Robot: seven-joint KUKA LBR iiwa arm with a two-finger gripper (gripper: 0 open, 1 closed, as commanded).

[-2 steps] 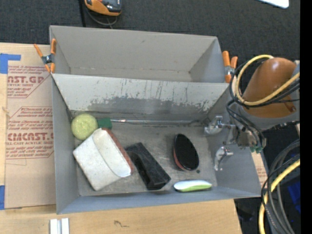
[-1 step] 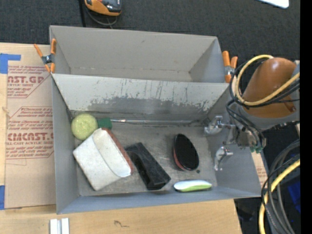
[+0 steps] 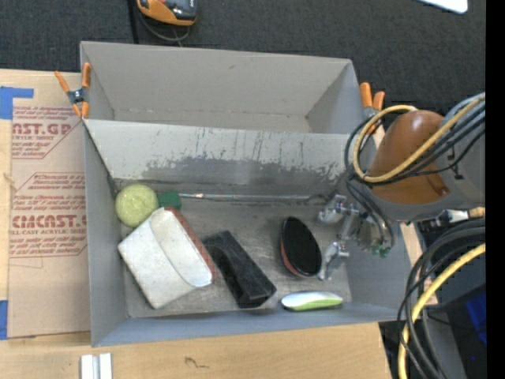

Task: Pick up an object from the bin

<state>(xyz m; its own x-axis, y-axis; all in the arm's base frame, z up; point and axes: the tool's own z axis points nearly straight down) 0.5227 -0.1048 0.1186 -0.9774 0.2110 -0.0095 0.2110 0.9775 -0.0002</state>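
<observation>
My gripper (image 3: 331,239) hangs at the right side of the bin, its metal fingers spread apart with nothing between them. Just left of the fingers lies a black oval brush-like thing with a reddish edge (image 3: 299,247), close to the lower fingertip. Below the gripper, along the bin's front wall, rests a small white and green flat object (image 3: 312,301).
A black rectangular block (image 3: 239,268) lies in the middle of the bin floor. Further left sit a white sponge-like block (image 3: 162,258) with a red-brown edge, a yellow-green ball (image 3: 136,203) and a small green piece (image 3: 169,200) beside it.
</observation>
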